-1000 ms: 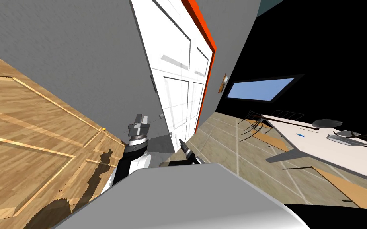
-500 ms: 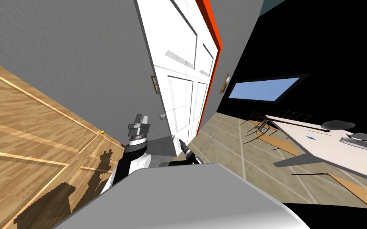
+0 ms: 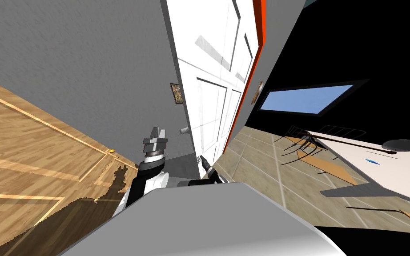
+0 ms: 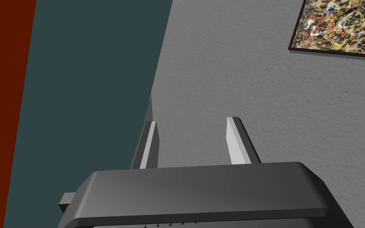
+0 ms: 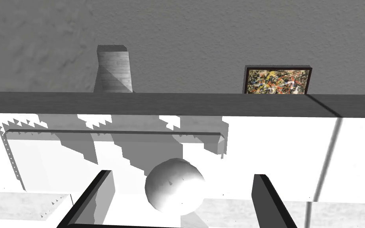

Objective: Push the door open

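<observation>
Door (image 3: pixel 217 102) is seen partly swung open, just ahead of right pincer (image 5: pixel 181 175), whose spread fingers flank the knob (image 5: pixel 174 188), ungripped. Left pincer (image 4: pixel 191 127) is held aside, fingers apart. Push judged partway; wider swing left.

Light harsh and uneven. Door (image 3: pixel 217 102) face nearly white, with sawtooth-edged grey shadows across its panel around the knob (image 5: pixel 174 192). Left of the door, a dark blocky shadow lies on the wood-grain panelling (image 3: pixel 30 146). Right of the door, a pure black area. Wide lens splays the grey wall (image 3: pixel 88 53) toward the corners.
</observation>
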Motion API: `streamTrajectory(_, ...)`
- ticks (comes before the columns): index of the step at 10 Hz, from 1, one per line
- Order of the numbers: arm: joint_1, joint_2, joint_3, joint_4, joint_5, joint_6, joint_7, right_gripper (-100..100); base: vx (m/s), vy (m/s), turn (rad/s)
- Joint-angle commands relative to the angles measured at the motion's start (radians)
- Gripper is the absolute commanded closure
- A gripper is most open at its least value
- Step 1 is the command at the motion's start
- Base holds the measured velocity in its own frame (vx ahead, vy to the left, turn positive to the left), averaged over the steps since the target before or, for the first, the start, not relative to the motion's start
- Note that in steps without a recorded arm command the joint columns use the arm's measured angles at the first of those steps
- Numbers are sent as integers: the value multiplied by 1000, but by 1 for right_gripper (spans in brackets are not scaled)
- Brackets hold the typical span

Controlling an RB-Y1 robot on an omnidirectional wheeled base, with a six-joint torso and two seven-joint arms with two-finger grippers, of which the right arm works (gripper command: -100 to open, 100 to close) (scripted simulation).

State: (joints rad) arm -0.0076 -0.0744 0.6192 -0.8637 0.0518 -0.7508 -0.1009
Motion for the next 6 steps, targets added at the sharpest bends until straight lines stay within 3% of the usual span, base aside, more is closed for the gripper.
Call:
streamTrajectory(1,0,0,0,0,0,0,0,-100,70,68,-12)
streamTrajectory(2,0,0,0,0,0,0,0,100,-14,-12,-1)
streamTrajectory(6,0,0,0,0,0,0,0,100,-15,-15,5)
